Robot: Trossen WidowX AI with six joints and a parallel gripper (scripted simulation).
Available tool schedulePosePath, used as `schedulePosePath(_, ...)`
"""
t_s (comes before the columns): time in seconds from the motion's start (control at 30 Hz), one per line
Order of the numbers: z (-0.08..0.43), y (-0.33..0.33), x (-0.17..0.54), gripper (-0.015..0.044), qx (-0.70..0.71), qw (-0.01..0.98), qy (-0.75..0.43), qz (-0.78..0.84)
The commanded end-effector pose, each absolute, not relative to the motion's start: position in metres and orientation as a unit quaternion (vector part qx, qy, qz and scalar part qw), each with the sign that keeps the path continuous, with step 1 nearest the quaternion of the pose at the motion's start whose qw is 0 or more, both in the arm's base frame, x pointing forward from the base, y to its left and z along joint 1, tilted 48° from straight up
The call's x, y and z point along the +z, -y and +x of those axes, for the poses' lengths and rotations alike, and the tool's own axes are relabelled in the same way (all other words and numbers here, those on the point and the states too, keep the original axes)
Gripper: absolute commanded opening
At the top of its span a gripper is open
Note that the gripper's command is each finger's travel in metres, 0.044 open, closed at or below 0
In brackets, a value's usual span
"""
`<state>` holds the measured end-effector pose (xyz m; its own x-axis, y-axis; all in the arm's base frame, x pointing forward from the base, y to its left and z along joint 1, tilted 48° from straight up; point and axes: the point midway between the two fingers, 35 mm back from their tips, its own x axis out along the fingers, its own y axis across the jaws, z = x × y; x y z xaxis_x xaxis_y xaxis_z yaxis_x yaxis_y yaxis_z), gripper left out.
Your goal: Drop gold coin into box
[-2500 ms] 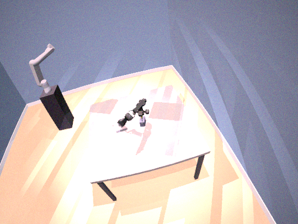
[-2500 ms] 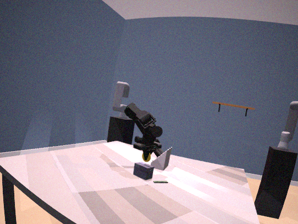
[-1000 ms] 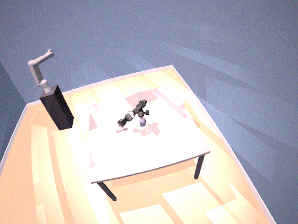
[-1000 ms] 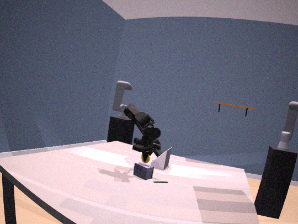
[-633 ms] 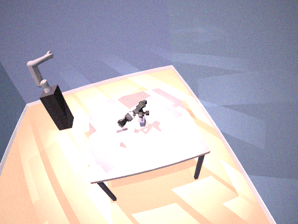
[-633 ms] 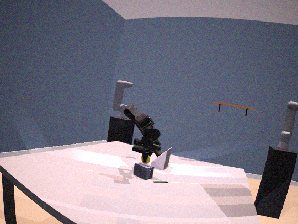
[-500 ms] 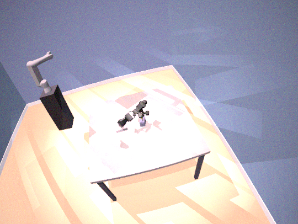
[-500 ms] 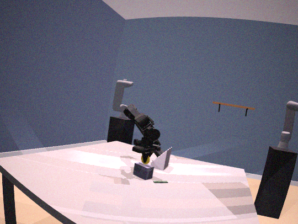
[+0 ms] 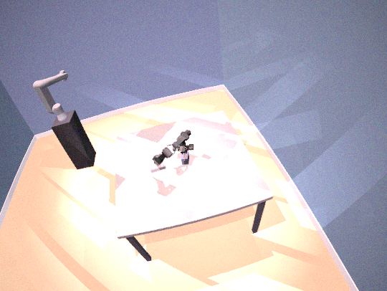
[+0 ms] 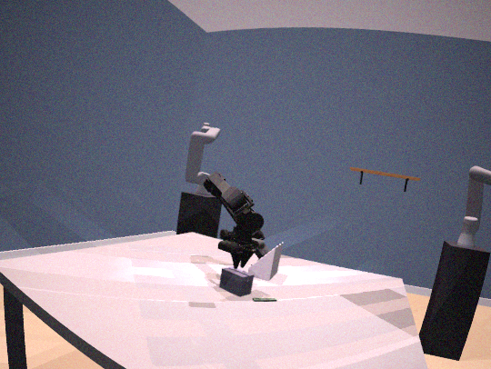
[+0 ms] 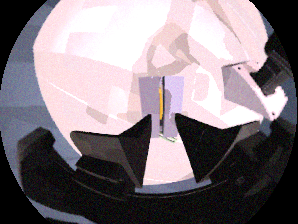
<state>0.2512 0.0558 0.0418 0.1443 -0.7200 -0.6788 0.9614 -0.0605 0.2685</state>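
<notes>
Box [image 9: 185, 161] [image 10: 235, 282] [image 11: 174, 102]: smooth, matt, plastic-looking. Claw [image 10: 240, 264] [image 11: 162, 116]: dark, matt. Coin [image 11: 161, 104]: flat gold, metal-looking.

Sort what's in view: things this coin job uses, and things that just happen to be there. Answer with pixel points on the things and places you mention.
Part of the job:
- gold coin [image 11: 161, 103], in the box's slot
- grey box [image 10: 235, 283] [image 11: 148, 95]
- green holder [image 10: 265, 300]
- claw [image 10: 239, 266] [image 11: 162, 116], open above the box

Just there:
- pale wedge [image 10: 270, 264]
- orange shelf [image 10: 385, 174]
- two pale arms [image 10: 195, 156] [image 10: 475, 200] on black pedestals [image 10: 198, 215] [image 10: 455, 300]
</notes>
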Motion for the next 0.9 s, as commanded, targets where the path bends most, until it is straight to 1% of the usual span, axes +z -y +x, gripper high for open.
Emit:
schedulePosePath(0.0, 0.251, -0.056, 0.042, 0.0161, -0.632, 0.665, -0.167, 0.361)
schedulePosePath(0.07, 0.251, -0.056, 0.042, 0.0161, -0.632, 0.665, -0.167, 0.361)
schedulePosePath(0.33, 0.248, -0.071, 0.055, 0.0371, -0.632, 0.665, -0.168, 0.361)
schedulePosePath(0.4, 0.245, -0.084, 0.068, 0.0423, -0.633, 0.665, -0.167, 0.36)
schedulePosePath(0.43, 0.242, -0.091, 0.077, 0.044, -0.633, 0.666, -0.167, 0.359)
schedulePosePath(0.87, 0.239, -0.097, 0.084, 0.044, -0.633, 0.666, -0.166, 0.358)
